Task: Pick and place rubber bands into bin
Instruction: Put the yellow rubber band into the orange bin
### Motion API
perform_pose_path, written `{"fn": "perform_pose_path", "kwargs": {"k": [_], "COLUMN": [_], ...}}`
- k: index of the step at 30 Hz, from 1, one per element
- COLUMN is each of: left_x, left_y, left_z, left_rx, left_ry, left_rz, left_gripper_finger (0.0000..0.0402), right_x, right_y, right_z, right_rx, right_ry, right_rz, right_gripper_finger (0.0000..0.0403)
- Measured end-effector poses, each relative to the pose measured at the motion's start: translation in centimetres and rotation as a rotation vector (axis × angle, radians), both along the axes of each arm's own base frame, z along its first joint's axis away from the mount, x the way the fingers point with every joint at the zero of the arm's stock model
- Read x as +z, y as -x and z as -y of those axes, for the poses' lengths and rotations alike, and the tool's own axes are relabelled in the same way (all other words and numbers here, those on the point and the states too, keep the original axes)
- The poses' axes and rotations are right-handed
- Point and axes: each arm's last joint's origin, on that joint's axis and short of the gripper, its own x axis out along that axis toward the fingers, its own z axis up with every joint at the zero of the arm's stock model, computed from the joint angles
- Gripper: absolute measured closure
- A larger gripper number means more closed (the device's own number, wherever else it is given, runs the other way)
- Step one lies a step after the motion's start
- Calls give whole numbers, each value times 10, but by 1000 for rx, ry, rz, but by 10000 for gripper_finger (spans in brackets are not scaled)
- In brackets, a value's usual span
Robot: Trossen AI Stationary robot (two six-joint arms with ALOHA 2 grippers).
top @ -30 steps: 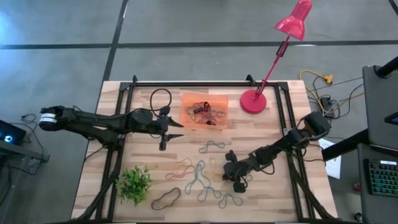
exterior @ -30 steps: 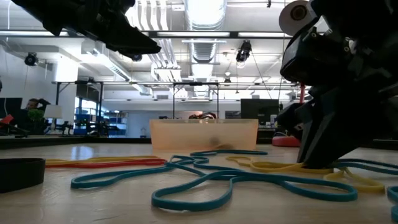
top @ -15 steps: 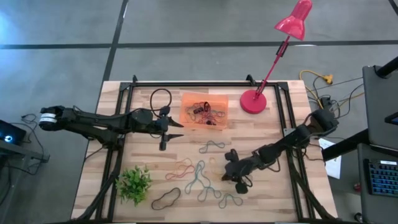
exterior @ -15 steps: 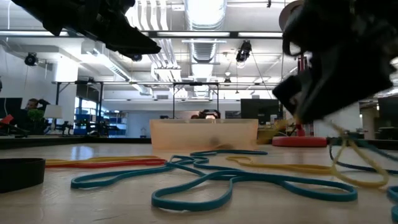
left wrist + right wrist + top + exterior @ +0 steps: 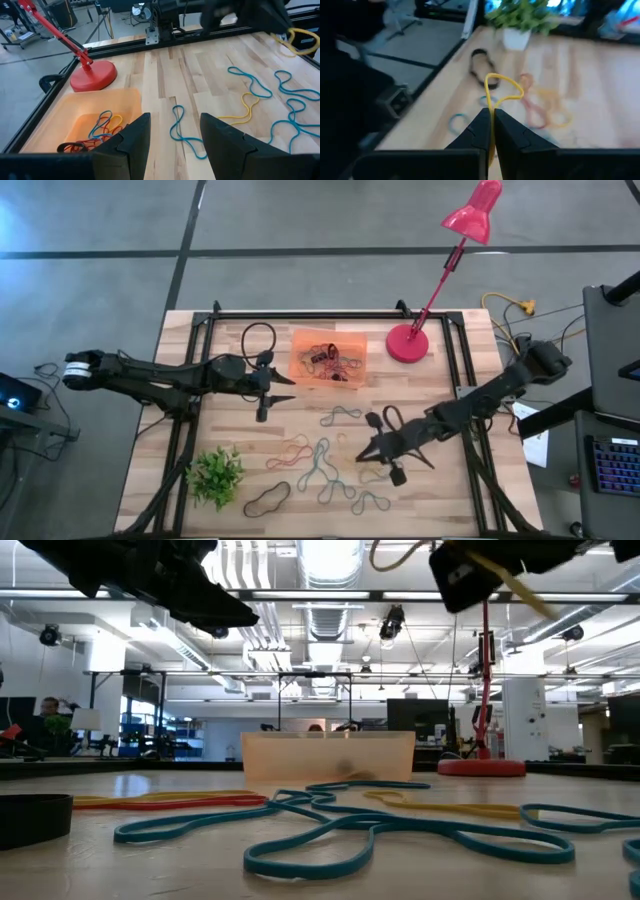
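My left gripper [image 5: 283,388] hovers just beside the bin's left edge, its smooth dark fingers [image 5: 131,141] spread with nothing between them. The bin [image 5: 303,340], a shallow translucent orange plastic tray, holds a tangle of thin loops. Loose rubber bands [image 5: 318,468] lie limp on the pale wood-grain table [image 5: 450,500] in front of it: teal figure-eights, red, orange, and a black oval near the small leafy plant [image 5: 216,474]. My right gripper [image 5: 491,131] is raised above those bands, fingers pressed together, pinching a thin yellow band [image 5: 503,89] that loops up past the tips. The glossy red lamp base [image 5: 406,343] sits right of the bin.
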Motion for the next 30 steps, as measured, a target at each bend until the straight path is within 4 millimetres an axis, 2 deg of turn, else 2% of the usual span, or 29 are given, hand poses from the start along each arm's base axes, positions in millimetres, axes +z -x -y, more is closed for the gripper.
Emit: {"fn": "perform_pose_path", "kwargs": {"k": [7, 12, 22, 30], "left_x": [0, 0, 0, 0], "left_y": [0, 0, 0, 0], "left_z": [0, 0, 0, 0], "left_rx": [0, 0, 0, 0], "left_ry": [0, -1, 0, -1], "left_rz": [3, 3, 0, 0], "left_gripper_finger": [244, 244, 244, 244], "right_x": [18, 23, 3, -11], "right_y": [10, 6, -22, -43], "right_z": [18, 37, 98, 148], "right_rx": [-226, -425, -660, -629], "right_ry": [291, 450, 501, 458], "right_rz": [96, 123, 37, 81], "right_gripper_finger": [394, 394, 394, 394]}}
